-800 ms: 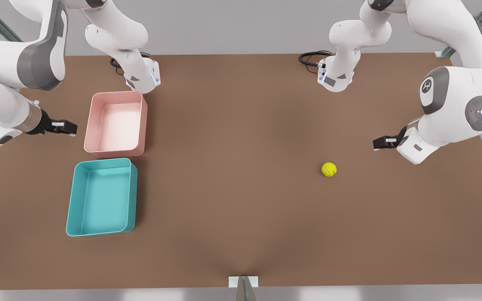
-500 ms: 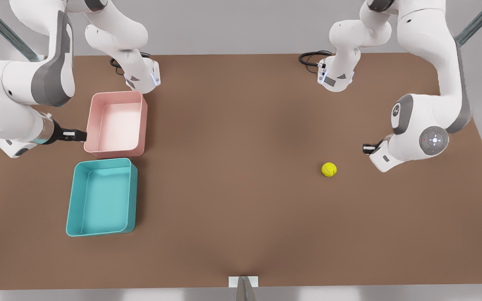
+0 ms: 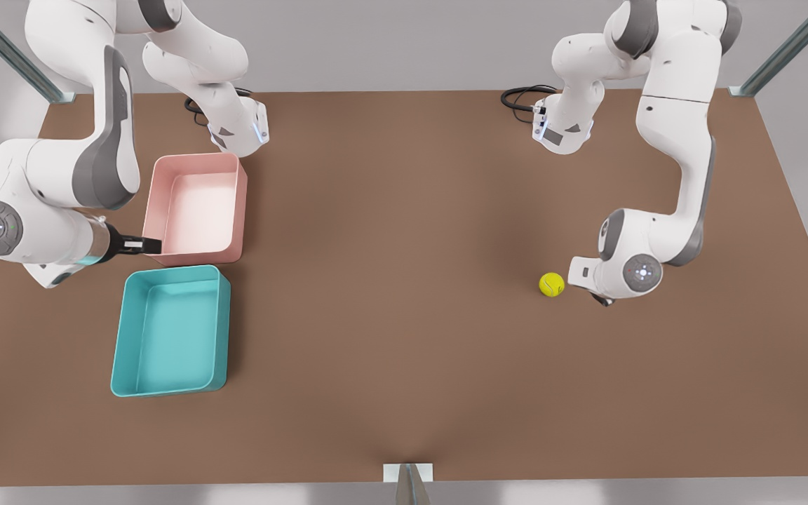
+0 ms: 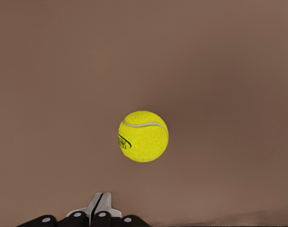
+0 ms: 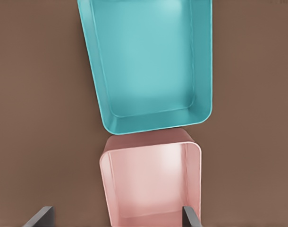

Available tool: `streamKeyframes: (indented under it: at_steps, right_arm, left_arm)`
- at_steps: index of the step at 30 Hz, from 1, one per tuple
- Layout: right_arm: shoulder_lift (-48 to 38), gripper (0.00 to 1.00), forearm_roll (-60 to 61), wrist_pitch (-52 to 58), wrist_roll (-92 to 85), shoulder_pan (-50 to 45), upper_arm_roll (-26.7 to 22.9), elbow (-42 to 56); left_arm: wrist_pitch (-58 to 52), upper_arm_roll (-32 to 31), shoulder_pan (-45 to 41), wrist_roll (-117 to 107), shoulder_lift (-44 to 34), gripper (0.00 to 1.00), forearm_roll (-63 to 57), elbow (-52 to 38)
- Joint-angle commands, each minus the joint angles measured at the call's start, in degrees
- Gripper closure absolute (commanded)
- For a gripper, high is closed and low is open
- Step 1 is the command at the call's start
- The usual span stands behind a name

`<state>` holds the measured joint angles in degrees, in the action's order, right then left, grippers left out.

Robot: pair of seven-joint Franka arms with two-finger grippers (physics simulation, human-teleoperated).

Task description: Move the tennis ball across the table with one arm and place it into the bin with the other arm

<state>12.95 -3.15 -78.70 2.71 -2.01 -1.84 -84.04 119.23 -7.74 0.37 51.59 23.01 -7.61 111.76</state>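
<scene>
The tennis ball (image 3: 551, 284) lies on the table (image 3: 390, 280) toward the front view's right. In the left wrist view the tennis ball (image 4: 143, 136) rests alone on the brown surface, a short way ahead of my left gripper (image 4: 99, 202), whose fingers are shut together. That left gripper (image 3: 599, 299) hangs low just right of the ball, mostly under its wrist. The teal bin (image 3: 169, 333) sits near the front view's left. My right gripper (image 3: 144, 245) hovers open at the pink tray's near left corner, just above the bin (image 5: 148, 61).
A pink tray (image 3: 197, 210) stands directly behind the teal bin, almost touching it, and shows as the pink tray (image 5: 151, 184) in the right wrist view. Both arm bases and a black cable (image 3: 523, 95) sit along the far edge. A small white bracket (image 3: 407, 472) marks the near edge.
The left arm has folded down and moved leftward in the front view, bringing its gripper close beside the ball. The right gripper has slid toward the pink tray's corner. The ball stays put.
</scene>
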Motion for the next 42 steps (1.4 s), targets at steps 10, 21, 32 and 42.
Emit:
streamKeyframes:
  at_steps: [10,21,32,42]
  right_arm:
    - [0.06,0.00,-0.90,-0.32,0.37,-0.01,-0.01,0.20]
    - [0.67,0.00,-0.81,-0.32,0.45,-0.01,0.08,0.20]
    - [0.93,0.00,-0.81,-0.40,0.45,0.07,0.08,0.20]
    - [0.32,0.00,-0.81,-1.11,-1.66,0.51,-0.01,0.11]
  left_arm:
    - [13.75,1.24,-0.20,41.58,2.57,0.79,-5.22,4.61]
    - [13.13,1.24,-0.72,26.64,2.57,0.79,-5.13,9.18]
    - [14.89,1.33,-1.34,18.64,3.71,0.79,-5.05,9.00]
    - [15.60,0.98,-20.50,-26.37,-2.09,0.79,11.65,6.54]
